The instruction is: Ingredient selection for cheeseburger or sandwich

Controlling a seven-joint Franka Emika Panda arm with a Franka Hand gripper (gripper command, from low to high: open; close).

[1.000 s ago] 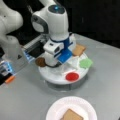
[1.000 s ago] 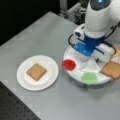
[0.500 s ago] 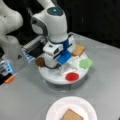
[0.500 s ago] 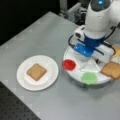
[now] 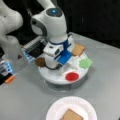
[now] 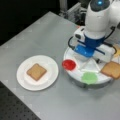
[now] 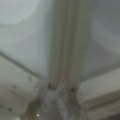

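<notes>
- The gripper [image 5: 56,66] is down low over the round white sectioned tray [image 5: 53,77], close to its middle; in both front views the wrist body hides the fingers, so I cannot tell if they are apart, together or clamped on something; the wrist view shows only pale tray walls very near.
- On the tray the ingredients lie around the gripper: the brown patty [image 5: 40,62] at a front view's left, touching nothing I can see but just beside the wrist; a tan bread square [image 5: 78,49] on the far rim; the green leaf piece [image 5: 85,63] and the red disc [image 5: 72,76] nearer the front; a bit of yellow cheese [image 6: 117,50] shows at a front view's right edge.
- The plain white plate [image 6: 23,80] stands apart from the tray and carries one bread square [image 6: 36,71]; so I judge the sandwich is only begun, with its base laid; patty, cheese and top bread are not yet on it.
- This bread lies flat; it is square, so it has no clear long axis; its sides run roughly along a front view's edges, only slightly turned.
</notes>
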